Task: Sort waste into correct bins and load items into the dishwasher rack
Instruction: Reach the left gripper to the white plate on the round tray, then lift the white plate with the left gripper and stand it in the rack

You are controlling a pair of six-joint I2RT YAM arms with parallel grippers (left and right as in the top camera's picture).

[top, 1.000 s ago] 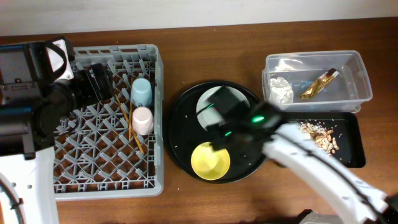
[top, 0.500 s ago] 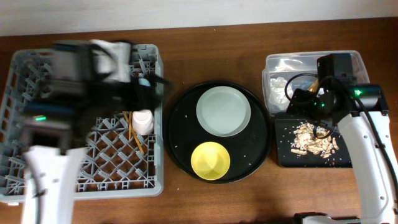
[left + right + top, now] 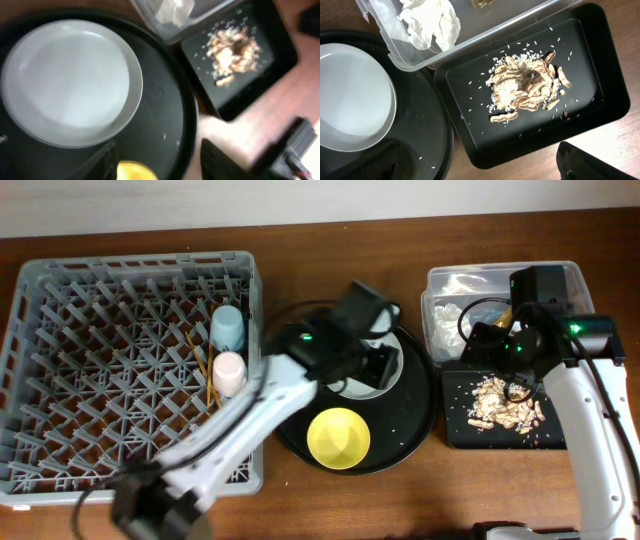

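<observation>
The pale plate lies flat in the far half of the round black tray, with the yellow bowl in the near half. I'd judge the plate stiff, slick and breakable, so only its raised rim offers a pinch. The left gripper hangs above it, spread and empty. The right gripper, off the tray's right side, is spread too.

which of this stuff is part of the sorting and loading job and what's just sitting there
Job: rack, blue cup, pink cup, chopsticks, plate, bowl, tub, napkin, rectangular tray, scraps.
Lying about: round tray, table.
</observation>
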